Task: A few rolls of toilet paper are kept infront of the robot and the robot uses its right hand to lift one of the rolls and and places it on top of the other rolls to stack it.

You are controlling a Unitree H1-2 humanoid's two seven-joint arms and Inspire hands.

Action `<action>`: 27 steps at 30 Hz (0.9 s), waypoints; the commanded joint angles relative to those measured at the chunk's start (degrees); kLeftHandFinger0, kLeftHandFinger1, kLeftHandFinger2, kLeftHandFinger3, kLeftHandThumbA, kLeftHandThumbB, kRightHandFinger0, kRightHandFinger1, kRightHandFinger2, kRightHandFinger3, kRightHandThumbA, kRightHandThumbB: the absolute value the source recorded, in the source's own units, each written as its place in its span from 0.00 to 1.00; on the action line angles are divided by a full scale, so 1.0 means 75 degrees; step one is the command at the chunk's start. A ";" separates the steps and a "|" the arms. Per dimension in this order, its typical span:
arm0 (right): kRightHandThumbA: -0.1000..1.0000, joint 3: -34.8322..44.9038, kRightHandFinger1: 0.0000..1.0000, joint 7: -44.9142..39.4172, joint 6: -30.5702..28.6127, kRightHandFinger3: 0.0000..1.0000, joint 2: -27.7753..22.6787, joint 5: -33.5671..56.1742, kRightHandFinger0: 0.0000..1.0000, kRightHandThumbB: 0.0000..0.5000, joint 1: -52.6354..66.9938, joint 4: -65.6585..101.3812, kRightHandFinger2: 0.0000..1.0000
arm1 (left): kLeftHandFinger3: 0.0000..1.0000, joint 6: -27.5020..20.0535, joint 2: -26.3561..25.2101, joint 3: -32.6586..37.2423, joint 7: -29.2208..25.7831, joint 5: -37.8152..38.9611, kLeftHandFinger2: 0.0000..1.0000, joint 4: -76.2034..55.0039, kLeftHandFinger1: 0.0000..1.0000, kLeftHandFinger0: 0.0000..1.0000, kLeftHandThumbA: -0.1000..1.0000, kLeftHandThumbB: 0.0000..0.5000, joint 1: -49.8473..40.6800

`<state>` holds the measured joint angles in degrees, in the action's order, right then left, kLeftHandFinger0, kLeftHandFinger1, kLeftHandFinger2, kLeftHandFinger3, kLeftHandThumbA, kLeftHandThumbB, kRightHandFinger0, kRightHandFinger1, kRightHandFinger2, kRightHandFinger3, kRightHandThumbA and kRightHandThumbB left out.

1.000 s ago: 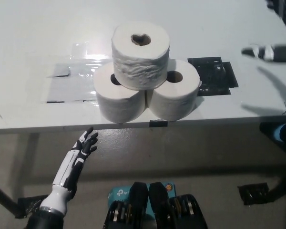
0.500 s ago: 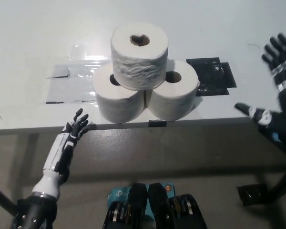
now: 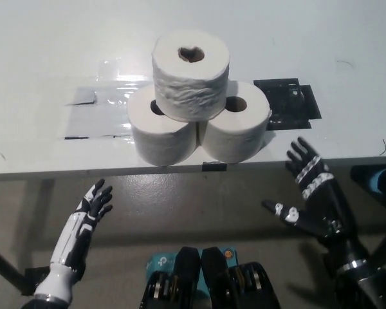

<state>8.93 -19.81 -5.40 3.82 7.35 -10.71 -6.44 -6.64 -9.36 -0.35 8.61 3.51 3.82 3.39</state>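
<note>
Stacking looks done: the top roll (image 3: 190, 74) sits on two rolls (image 3: 162, 132) near the table's (image 3: 38, 45) front edge; right hand (image 3: 312, 193) and left hand (image 3: 91, 206) hang below it, fingers spread, empty; next, just rest.

Prob. a lab: taped markers (image 3: 96, 119) on plain white table (image 3: 45, 58).

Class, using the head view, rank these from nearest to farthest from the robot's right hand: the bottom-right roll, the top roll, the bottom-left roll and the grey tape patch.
Measured from the right hand, open below the table edge:
1. Bottom-right roll, just up and left of the hand.
2. Top roll, stacked above the lower pair.
3. Bottom-left roll, on the stack's far side.
4. Grey tape patch, farthest left.
</note>
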 commanded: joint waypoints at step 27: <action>0.83 -0.0836 1.00 0.0721 -0.1430 1.00 -0.0631 -0.0500 1.00 0.09 0.0255 -0.1054 1.00 | 1.00 -0.0080 -0.0139 0.0088 0.0142 -0.0161 1.00 -0.0449 1.00 1.00 0.91 0.31 -0.0407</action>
<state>3.55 -15.49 -13.41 -0.39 4.18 -7.62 -14.85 -6.57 -9.76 0.26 9.51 2.65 2.18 0.44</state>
